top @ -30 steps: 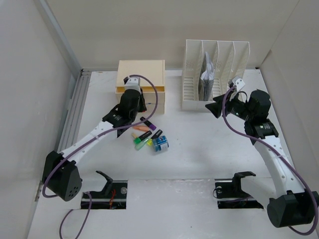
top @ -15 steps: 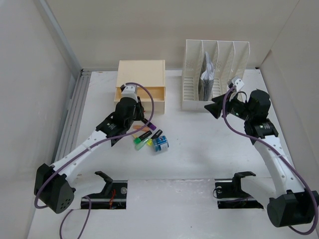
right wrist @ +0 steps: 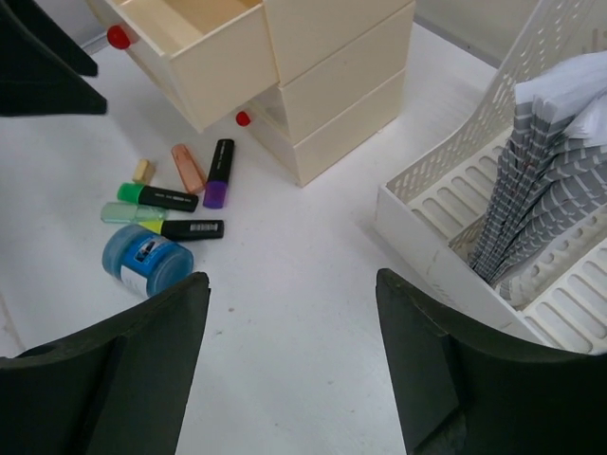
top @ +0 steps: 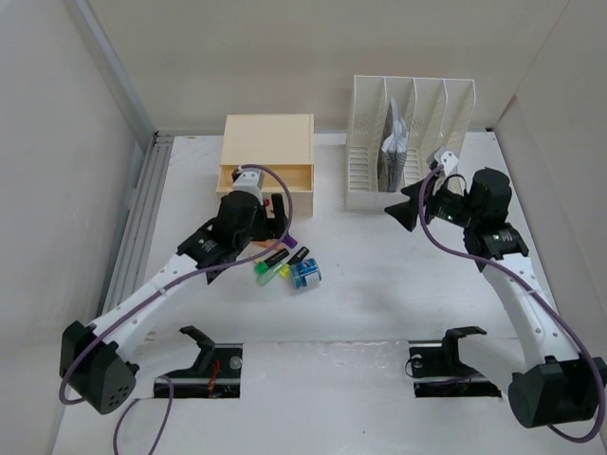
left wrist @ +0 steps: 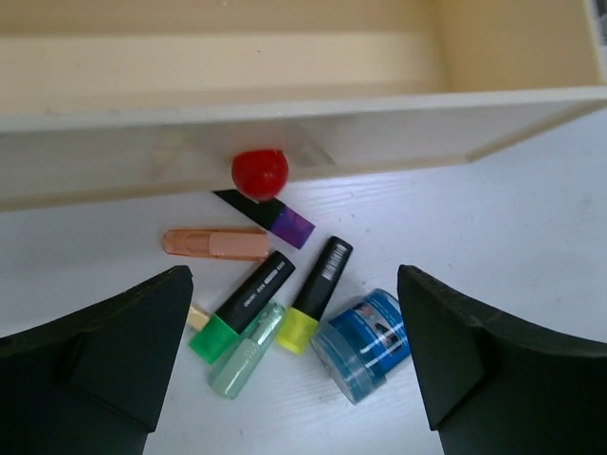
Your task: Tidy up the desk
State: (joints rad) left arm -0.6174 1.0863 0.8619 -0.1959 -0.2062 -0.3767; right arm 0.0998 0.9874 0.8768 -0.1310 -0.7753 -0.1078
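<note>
On the white desk, in front of the beige drawer box, lies a small heap. It holds a purple-tipped marker, an orange cap, green-capped and yellow-capped black highlighters, a pale green marker and a blue jar. The box's top drawer stands pulled out, its red knob free. My left gripper hovers open over the heap, holding nothing. My right gripper is open and empty above bare desk, at the front edge of the file rack.
The white slotted rack holds a sheaf of grey papers in one slot. A grey rail runs along the desk's left edge and white walls close in on three sides. A second red knob shows on a lower drawer.
The left gripper drew the top drawer out by its knob, then let go and opened wide, backing toward the heap. The right gripper's jaws widened slightly.
</note>
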